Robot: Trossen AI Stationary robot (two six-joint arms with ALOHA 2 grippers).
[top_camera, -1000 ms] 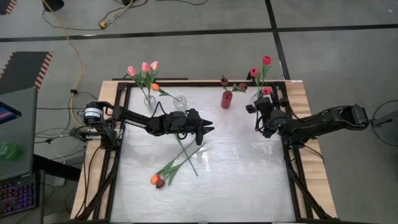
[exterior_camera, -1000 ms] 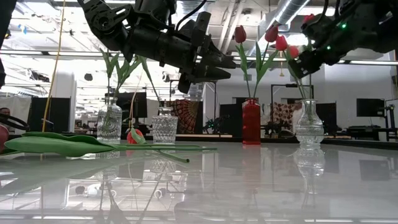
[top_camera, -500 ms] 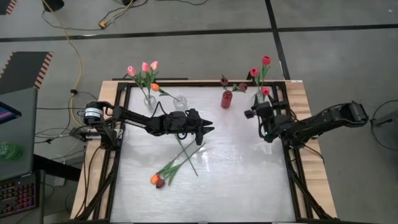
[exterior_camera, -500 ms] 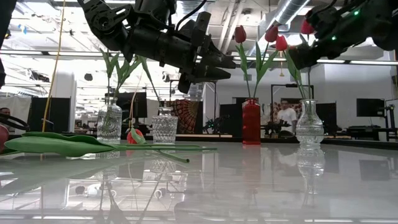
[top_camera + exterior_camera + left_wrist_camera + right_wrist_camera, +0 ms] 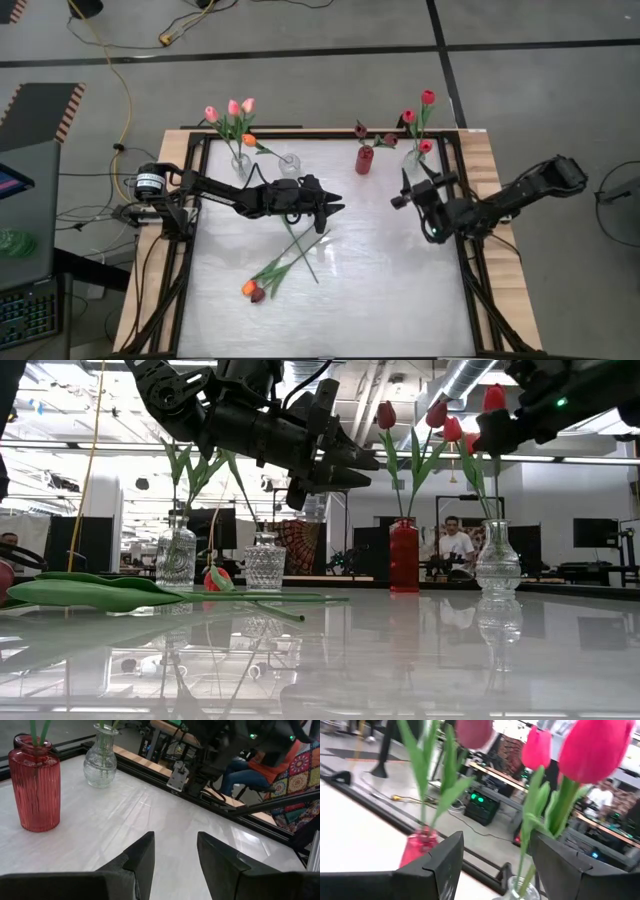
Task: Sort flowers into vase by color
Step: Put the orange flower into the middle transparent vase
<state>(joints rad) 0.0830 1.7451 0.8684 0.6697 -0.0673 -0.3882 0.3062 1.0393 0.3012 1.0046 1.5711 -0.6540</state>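
Now right gripper (image 5: 398, 190) wide open, empty, near clear vase (image 5: 414, 158); left gripper (image 5: 336, 208) half-open, empty.

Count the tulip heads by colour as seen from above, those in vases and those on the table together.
Pink tulips: 3
Orange tulips: 2
Red tulips: 3
Dark maroon tulips: 3
Total: 11
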